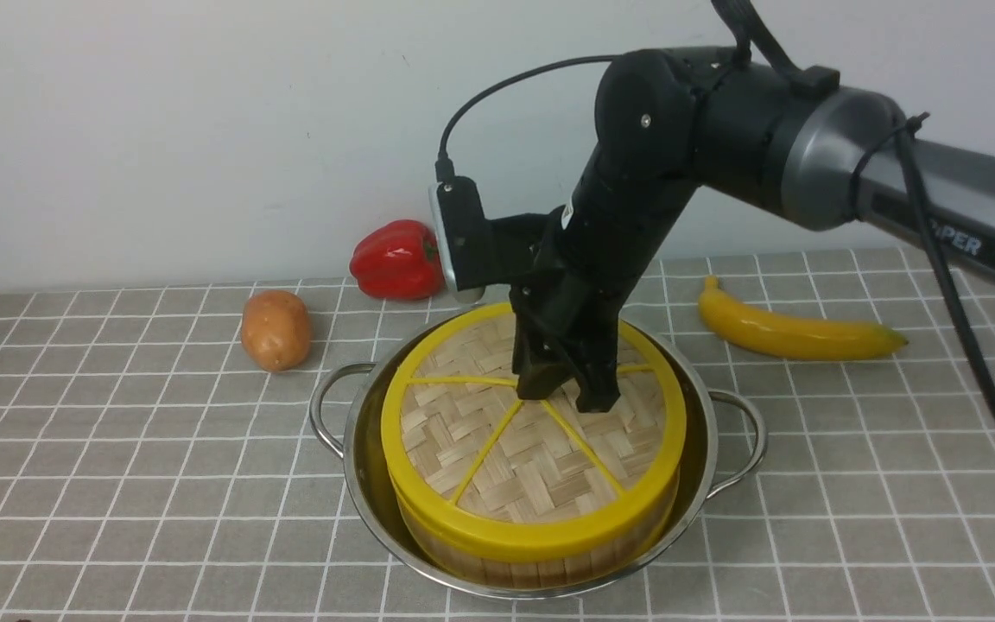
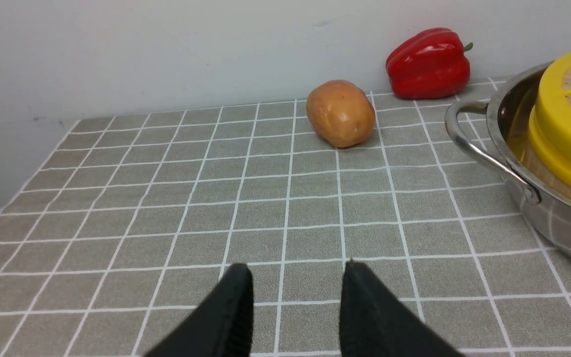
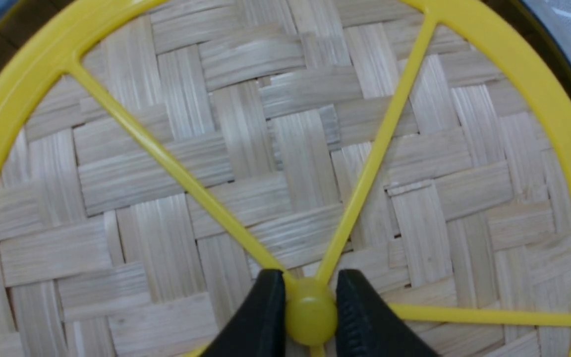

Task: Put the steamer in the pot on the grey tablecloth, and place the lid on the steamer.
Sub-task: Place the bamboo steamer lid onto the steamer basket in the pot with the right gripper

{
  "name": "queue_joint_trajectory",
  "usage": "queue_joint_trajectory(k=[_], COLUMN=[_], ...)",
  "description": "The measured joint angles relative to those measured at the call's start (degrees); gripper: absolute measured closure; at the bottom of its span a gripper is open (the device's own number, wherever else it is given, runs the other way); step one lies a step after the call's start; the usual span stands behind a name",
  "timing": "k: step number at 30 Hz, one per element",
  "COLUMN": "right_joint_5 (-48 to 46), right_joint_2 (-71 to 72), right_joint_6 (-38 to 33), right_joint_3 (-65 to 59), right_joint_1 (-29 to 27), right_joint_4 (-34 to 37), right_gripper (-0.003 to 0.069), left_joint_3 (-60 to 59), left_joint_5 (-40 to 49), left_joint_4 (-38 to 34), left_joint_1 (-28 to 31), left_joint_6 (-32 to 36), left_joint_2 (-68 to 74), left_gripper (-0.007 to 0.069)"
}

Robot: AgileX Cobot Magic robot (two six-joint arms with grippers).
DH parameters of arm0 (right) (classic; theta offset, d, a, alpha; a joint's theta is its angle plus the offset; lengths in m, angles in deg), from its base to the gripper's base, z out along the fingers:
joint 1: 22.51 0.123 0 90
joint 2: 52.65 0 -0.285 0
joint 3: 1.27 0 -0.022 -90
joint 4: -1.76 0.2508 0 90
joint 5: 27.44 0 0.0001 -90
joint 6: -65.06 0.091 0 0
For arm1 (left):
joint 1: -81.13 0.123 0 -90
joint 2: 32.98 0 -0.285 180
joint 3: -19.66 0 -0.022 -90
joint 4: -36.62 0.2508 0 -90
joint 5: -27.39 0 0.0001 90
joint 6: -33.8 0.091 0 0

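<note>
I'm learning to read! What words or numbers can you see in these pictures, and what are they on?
"PER": white letters on the right arm; the start of the word is hidden behind a cable.
A small white sticker on the wrist of the right gripper: too small to read.
Nothing else has writing.
</note>
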Motion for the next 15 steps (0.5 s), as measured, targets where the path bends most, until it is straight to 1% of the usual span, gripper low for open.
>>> queue_joint_trajectory(k=[8,15], right_joint_5=[0.5,0.7], right_joint_2=[0.0,0.0], right_joint_6=[-6.1,-6.9], right_joint_3=[0.0,0.0], right_joint_1=[0.0,0.0], right_joint_4=[1.8,2.3], right_gripper=[0.0515,0.0515], left_joint_3=[0.0,0.0], left_joint_5=[0.0,0.0], left_joint_4=[0.0,0.0], left_joint_1=[0.0,0.0], left_joint_6=[0.0,0.0], left_joint_2=[0.0,0.0], left_gripper=[0.0382,0.0382])
